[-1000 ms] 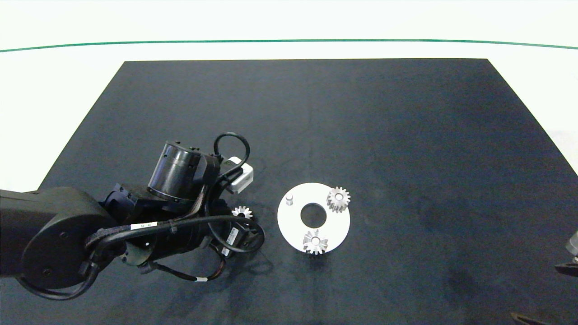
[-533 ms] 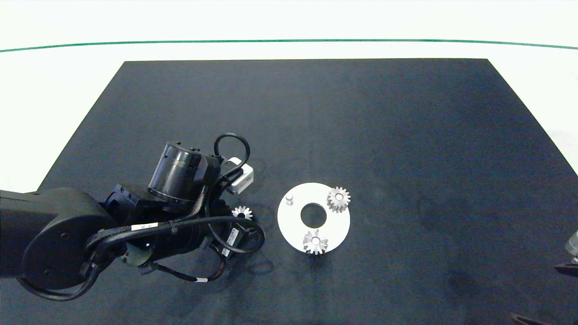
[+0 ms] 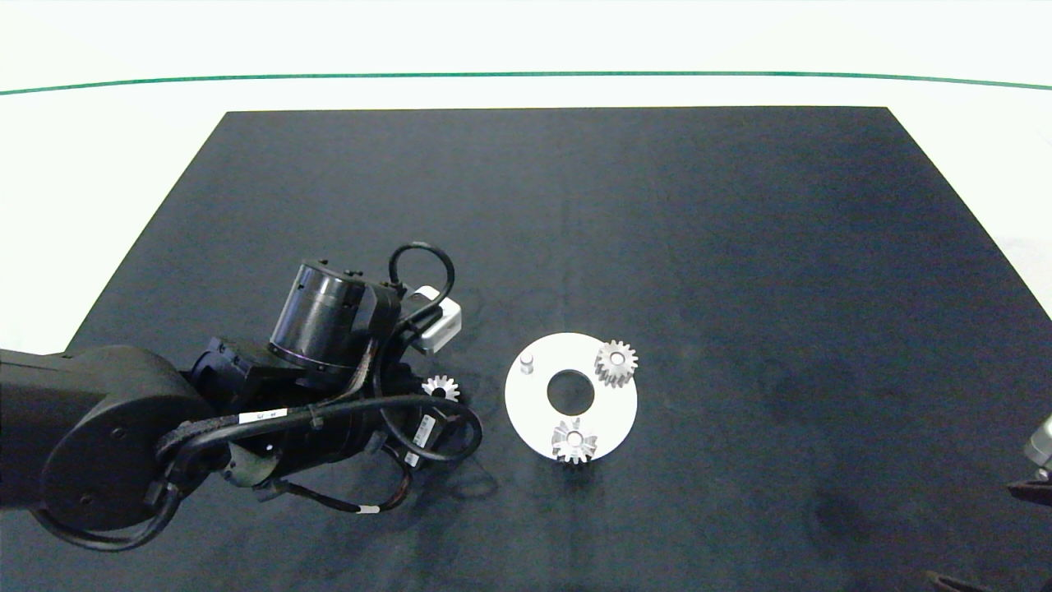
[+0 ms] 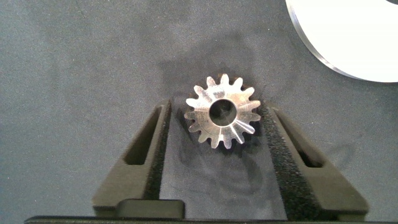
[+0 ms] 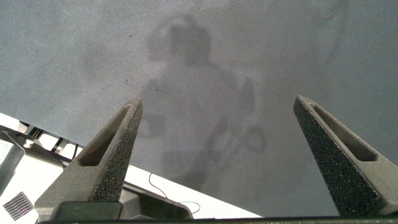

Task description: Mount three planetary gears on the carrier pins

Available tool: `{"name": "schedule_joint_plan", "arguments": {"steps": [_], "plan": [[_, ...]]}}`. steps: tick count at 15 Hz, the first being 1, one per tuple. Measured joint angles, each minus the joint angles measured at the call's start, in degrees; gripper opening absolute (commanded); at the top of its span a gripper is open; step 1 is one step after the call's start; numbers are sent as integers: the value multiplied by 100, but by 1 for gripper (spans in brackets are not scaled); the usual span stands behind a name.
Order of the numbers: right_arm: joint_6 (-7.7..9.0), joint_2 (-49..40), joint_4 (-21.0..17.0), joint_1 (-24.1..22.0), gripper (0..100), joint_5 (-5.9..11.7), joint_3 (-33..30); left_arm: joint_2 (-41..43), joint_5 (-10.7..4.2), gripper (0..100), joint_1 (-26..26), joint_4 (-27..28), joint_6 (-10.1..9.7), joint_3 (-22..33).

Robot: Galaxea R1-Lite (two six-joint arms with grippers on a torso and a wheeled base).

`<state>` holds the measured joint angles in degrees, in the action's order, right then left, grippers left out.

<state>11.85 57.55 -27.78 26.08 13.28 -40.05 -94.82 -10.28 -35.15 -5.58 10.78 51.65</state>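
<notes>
Landmark: white carrier disc [image 3: 570,395] on the dark tabletop [image 3: 740,247]. Two planetary gears are already on pins: one [image 3: 615,363] at the disc's far-right rim, one [image 3: 574,441] at its near edge. The third pin [image 3: 527,363], far-left on the disc, is bare. The third gear [image 4: 222,110] lies flat on the mat just left of the disc.

Step in hand: picking up gear no. 3. Left tool [image 4: 217,124] is down over it, fingers either side. The right pad looks to touch the teeth, with a slim gap at the other, so prob. not clenched yet; hard to be sure.

Next: close firmly, lift, carry to the bare pin, align bore w/ pin, lower.

Right tool [image 5: 217,155] is parked well right of the disc, spread wide, holding nothing.
</notes>
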Motion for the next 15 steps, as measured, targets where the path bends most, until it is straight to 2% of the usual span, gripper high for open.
{"name": "schedule_joint_plan", "arguments": {"steps": [15], "plan": [[0, 2, 6, 0, 100, 0, 0, 11, 2, 23, 0, 0, 7, -33]]}}
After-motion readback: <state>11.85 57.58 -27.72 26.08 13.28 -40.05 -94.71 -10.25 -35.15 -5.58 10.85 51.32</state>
